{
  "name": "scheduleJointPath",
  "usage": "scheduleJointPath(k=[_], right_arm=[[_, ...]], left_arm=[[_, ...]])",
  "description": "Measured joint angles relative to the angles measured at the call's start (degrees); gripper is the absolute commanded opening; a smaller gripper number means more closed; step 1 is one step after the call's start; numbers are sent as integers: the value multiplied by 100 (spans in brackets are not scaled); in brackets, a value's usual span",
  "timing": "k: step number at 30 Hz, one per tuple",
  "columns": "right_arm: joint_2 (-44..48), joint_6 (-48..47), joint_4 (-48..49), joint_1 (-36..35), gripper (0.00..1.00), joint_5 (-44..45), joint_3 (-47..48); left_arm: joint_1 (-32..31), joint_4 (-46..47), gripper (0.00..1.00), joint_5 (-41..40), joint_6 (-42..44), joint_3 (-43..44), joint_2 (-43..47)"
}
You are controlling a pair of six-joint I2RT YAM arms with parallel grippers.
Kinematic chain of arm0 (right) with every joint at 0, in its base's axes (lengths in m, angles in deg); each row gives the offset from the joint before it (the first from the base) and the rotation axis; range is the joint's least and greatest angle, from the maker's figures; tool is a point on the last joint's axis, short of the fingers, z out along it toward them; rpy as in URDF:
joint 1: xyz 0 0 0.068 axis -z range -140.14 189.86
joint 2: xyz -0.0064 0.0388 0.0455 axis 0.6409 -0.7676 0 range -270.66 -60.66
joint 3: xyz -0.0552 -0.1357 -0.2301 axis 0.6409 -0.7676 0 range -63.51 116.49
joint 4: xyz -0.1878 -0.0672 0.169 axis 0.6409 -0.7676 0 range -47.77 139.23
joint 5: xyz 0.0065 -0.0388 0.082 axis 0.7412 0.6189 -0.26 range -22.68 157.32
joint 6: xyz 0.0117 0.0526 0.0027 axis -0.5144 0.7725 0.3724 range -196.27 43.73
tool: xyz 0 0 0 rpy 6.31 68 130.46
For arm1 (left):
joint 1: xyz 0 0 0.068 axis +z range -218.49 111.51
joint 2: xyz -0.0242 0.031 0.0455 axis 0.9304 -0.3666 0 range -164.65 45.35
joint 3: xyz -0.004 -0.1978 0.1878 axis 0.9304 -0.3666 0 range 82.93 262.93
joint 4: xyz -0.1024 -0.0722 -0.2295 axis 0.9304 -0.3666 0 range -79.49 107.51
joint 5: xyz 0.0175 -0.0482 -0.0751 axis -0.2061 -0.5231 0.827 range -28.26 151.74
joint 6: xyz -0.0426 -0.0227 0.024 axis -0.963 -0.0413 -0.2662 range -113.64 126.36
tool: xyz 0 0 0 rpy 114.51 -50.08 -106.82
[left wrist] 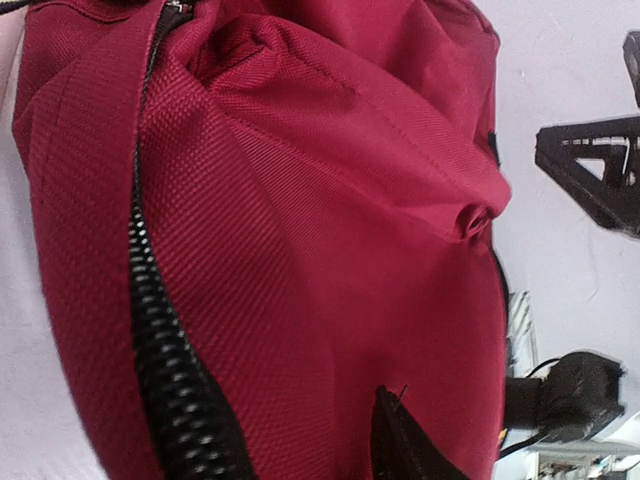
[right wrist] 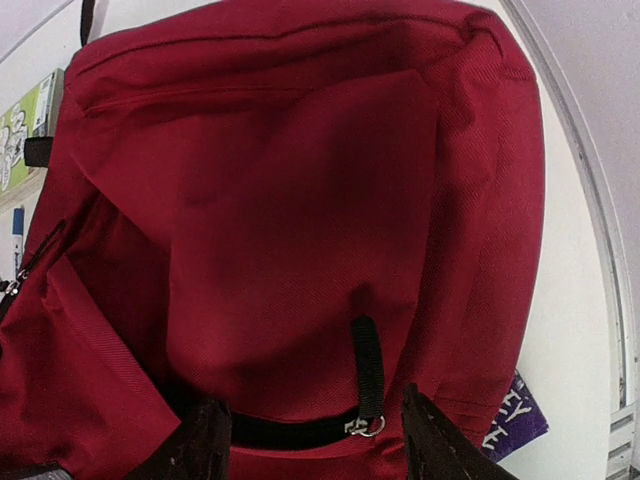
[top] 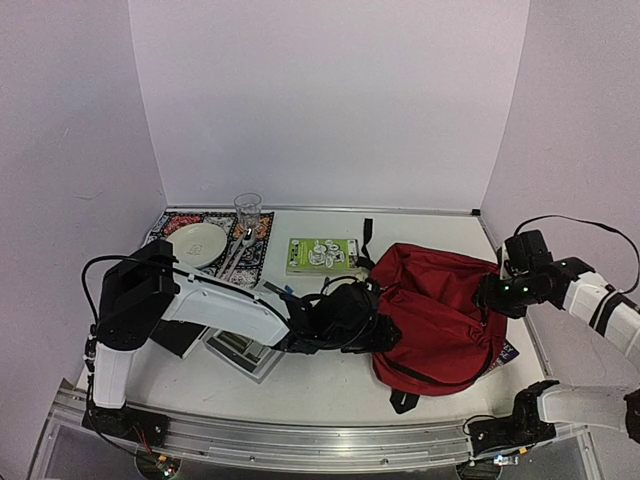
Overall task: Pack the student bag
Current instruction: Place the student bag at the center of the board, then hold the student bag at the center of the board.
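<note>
The student bag (top: 432, 305) lies on the table right of the middle, a dark-red backpack with black zips. My left gripper (top: 368, 318) is pressed against its left side. The left wrist view is filled with red fabric (left wrist: 330, 220) and a black zip (left wrist: 160, 350). One fingertip (left wrist: 400, 440) shows well right of the middle, so the jaws stand apart, open. My right gripper (top: 490, 296) hovers at the bag's right side, open. Its fingers (right wrist: 200, 445) straddle a black zip pull strap (right wrist: 366, 370) with a metal ring, without touching it.
A placemat at the back left carries a white plate (top: 197, 243), cutlery and a glass (top: 247, 212). A green book (top: 322, 255) lies left of the bag's back part. A flat grey item (top: 243, 350) sits under the left arm. A purple book (right wrist: 515, 420) pokes out under the bag's right edge.
</note>
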State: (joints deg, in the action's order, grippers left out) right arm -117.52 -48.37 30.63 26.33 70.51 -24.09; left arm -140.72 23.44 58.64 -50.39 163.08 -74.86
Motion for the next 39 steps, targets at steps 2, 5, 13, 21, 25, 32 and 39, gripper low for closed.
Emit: scheduleJointPath(k=[2, 5, 13, 21, 25, 32, 39], right_arm=[[25, 98, 57, 75, 58, -67, -99], [60, 188, 126, 176, 56, -124, -177], [171, 325, 211, 301, 50, -231, -371], [53, 340, 282, 338, 45, -251, -450], [35, 340, 332, 340, 43, -301, -478], [-60, 338, 367, 340, 43, -429, -549], [-183, 332, 434, 340, 42, -436, -637]], left_arm=[[0, 0, 55, -25, 114, -129, 68], [0, -75, 61, -103, 351, -200, 192], [0, -936, 74, -787, 1276, 349, 537], [43, -1548, 74, -904, 2234, 2324, 71], [81, -1624, 75, -676, 2415, 3027, -413], [220, -1845, 74, -160, 2532, 3384, -1222], [390, -2053, 72, 192, 2535, 3417, -1837]])
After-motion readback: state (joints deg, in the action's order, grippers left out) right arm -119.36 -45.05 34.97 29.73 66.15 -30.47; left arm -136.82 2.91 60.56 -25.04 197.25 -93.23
